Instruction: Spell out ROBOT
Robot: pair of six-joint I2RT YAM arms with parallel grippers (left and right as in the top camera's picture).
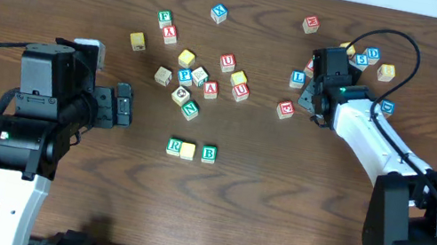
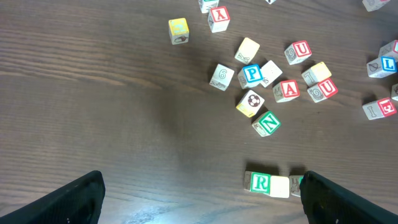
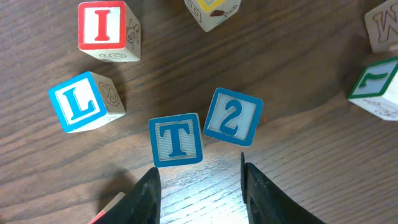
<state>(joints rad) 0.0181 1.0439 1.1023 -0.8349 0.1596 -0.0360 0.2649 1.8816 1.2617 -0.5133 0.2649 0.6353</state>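
Note:
A short row lies on the table: a green R block (image 1: 175,145), a block with a plain cream top (image 1: 187,150) and a green B block (image 1: 209,152). In the left wrist view the R (image 2: 260,183) and the cream block (image 2: 279,186) show, and the B is mostly hidden behind a finger. My left gripper (image 1: 124,106) (image 2: 202,205) is open and empty, left of the row. My right gripper (image 1: 318,111) (image 3: 199,186) is open and empty, just short of a blue T block (image 3: 176,139), which the arm hides in the overhead view.
A blue 2 block (image 3: 232,116) touches the T's right corner. A blue L (image 3: 84,101) and a red I (image 3: 106,28) lie to its left. A red E (image 1: 286,109) sits by the right fingers. Several loose blocks, including P (image 2: 251,74), A (image 2: 288,89) and N (image 2: 267,123), lie above the row.

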